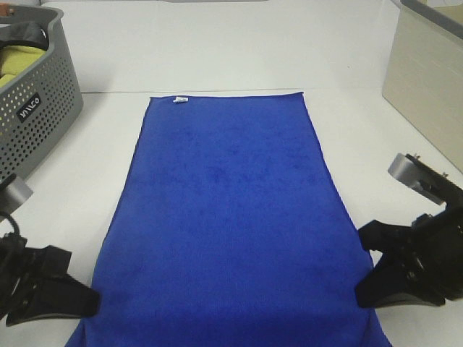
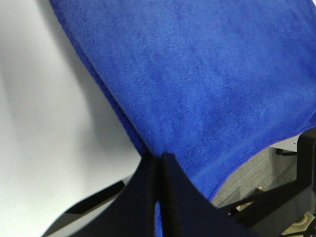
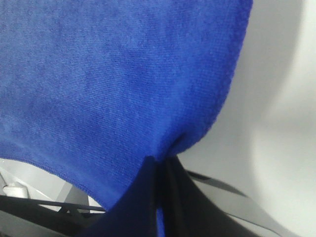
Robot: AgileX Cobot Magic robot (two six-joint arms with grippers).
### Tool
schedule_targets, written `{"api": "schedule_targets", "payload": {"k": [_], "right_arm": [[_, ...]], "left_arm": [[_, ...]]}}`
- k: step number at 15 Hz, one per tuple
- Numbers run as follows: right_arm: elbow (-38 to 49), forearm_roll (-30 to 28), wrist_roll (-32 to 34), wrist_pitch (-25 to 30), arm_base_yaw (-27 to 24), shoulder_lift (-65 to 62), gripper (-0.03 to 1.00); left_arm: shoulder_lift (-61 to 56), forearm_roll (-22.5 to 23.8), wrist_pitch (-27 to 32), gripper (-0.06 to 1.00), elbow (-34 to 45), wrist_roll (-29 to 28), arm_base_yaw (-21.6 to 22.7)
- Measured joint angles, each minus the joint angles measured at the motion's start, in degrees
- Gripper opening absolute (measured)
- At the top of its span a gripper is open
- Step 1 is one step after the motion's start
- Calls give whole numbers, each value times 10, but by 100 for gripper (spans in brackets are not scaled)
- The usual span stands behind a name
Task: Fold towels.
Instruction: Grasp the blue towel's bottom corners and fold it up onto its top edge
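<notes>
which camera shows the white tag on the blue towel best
The exterior high view: the small white tag sits on the far short edge of the royal-blue plush towel. Both wrist views show only near towel corners pinched in black fingers, no tag.

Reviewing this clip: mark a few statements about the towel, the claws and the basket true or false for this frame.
1. The blue towel lies spread flat, not yet folded. True.
2. The left claw is open and clear of the towel. False: it is shut on the towel's edge.
3. The right claw pinches the towel's edge. True.
4. The white tag sits on the short edge nearest the claws. False: it is on the far short edge.
5. The grey basket stands at the table's right. False: it stands far left, with a yellow-green cloth inside.
</notes>
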Motion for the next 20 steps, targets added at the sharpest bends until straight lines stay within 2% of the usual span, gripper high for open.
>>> {"api": "schedule_targets", "payload": {"k": [4, 8, 15, 20], "right_arm": [[25, -17, 30, 25, 0, -99, 0], [-46, -53, 45, 18, 0, -84, 0], [-363, -89, 49, 24, 0, 172, 0], [-635, -167, 116, 41, 0, 362, 0]], "left_arm": [[-90, 4, 12, 1, 38, -40, 0], [-85, 5, -18, 1, -34, -81, 0], [132, 37, -34, 1, -306, -114, 0], [280, 47, -87, 1, -492, -129, 0]]}}
